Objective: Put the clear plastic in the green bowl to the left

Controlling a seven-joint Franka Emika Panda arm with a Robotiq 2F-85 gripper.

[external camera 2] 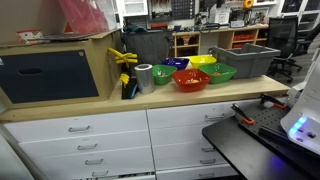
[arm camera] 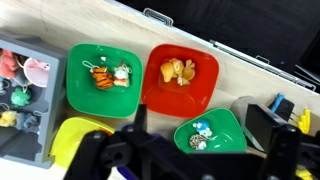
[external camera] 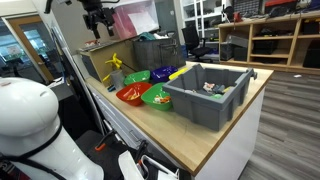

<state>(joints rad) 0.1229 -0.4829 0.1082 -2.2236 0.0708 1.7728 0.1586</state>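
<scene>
The yellow bowl (arm camera: 72, 140) sits at the lower left of the wrist view, beside the grey bin, and holds something orange. It shows in both exterior views (external camera: 168, 73) (external camera 2: 203, 61). A small pale blue-and-white piece (arm camera: 202, 129), possibly the clear plastic, lies with a speckled item in a small deeper-green bowl (arm camera: 228, 138). My gripper (arm camera: 200, 120) is open and empty, high above the counter, with that small green bowl between its fingers in view. In an exterior view the gripper (external camera: 97, 20) hangs well above the counter's far end.
A red bowl (arm camera: 180, 78) holds yellow toy animals. A larger green bowl (arm camera: 100, 78) holds orange toys. A grey bin (arm camera: 20, 100) with toys stands at the left; it also shows in both exterior views (external camera: 208, 95) (external camera 2: 243, 60). A silver cylinder (external camera 2: 143, 78) stands beside the bowls.
</scene>
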